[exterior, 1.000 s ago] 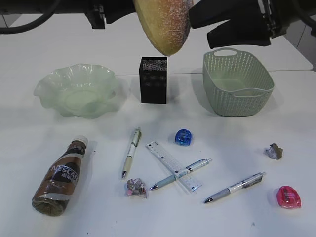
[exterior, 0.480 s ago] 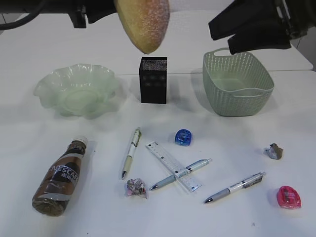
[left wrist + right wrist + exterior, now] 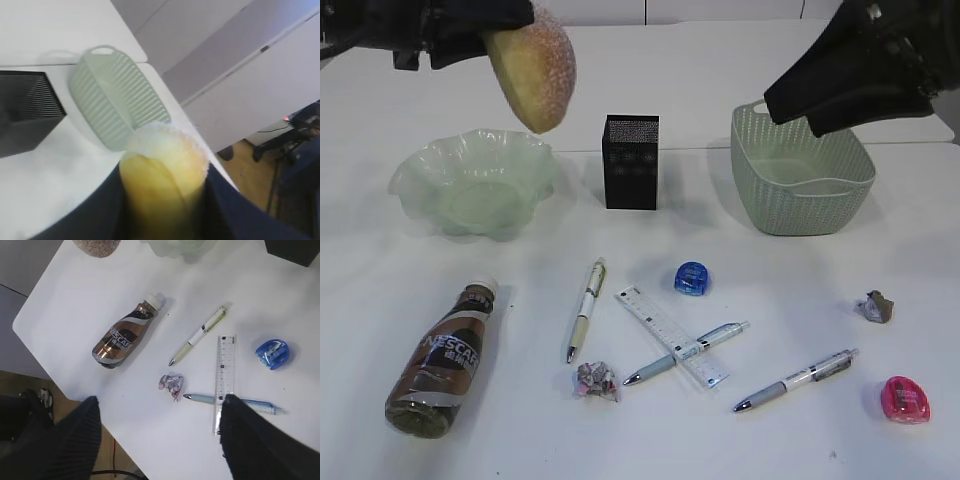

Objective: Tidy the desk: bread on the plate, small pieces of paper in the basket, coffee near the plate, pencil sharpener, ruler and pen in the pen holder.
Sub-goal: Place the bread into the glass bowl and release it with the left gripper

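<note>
Left claw, still pinching the bread, has carried it leftward over the plate. Release comes next. Right claw hangs spread, empty.

- Pale grey wall panels are seen behind the table, split by thin dark lines.
- A brown wooden floor is seen below the panels.
- Dark cables are laid on that floor.
- Brown floor is also seen past the table edge.
</note>
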You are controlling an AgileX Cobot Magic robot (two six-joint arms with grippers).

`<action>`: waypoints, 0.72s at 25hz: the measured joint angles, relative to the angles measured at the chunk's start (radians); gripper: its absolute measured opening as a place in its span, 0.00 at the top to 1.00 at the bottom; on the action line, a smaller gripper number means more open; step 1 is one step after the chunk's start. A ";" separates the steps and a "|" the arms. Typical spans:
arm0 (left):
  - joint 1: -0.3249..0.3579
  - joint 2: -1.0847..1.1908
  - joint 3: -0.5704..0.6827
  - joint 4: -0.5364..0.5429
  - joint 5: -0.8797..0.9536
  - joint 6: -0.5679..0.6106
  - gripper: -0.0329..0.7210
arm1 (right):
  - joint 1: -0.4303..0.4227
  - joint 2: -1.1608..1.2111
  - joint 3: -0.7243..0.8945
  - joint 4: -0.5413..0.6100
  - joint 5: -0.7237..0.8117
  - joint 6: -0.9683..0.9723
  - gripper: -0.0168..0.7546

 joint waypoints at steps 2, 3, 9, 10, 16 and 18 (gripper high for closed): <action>0.001 0.000 0.000 0.051 -0.042 0.000 0.62 | 0.000 0.000 0.000 -0.005 0.000 0.000 0.24; 0.001 0.000 0.000 0.079 -0.064 0.000 0.62 | 0.000 0.000 0.000 -0.007 0.000 0.000 0.24; 0.001 0.000 0.000 0.201 -0.187 -0.002 0.62 | 0.000 0.000 0.000 -0.007 0.000 0.012 0.24; 0.001 0.000 0.000 0.227 -0.210 -0.004 0.62 | 0.000 0.000 0.000 -0.011 0.000 0.016 0.24; 0.001 0.000 0.000 0.421 -0.335 -0.048 0.62 | 0.000 0.000 0.000 -0.056 -0.020 0.046 0.24; 0.001 0.000 0.000 0.497 -0.368 -0.070 0.62 | 0.000 0.000 0.000 -0.079 -0.031 0.058 0.24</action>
